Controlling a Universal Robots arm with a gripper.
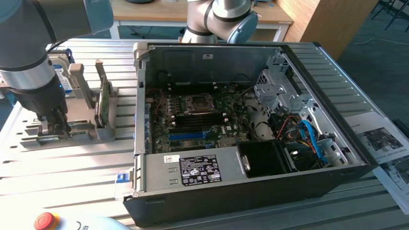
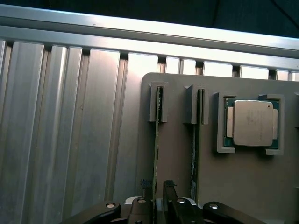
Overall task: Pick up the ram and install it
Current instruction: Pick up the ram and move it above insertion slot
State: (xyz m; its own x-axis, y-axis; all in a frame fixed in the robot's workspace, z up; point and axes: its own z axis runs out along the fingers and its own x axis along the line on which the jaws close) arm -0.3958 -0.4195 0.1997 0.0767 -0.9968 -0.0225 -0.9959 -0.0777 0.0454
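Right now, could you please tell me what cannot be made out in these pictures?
1. Wrist view: the ram stands edge-on in a slot of the holder, so its label and chips are hidden.
2. Wrist view: the open fingers of the gripper straddle the ram, but the picture's edge cuts them off, so contact is unclear.
3. Exterior view: the arm covers where gripper meets holder.
4. Exterior view: the slot latches on the motherboard are too small and dark.

Robotics lab, aluminium bench point(image 1: 64, 165), opened computer point(image 1: 255, 194)

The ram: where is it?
The ram stands edgewise in the gray holder, inside the open end effector, at the exterior view's left of the computer case.
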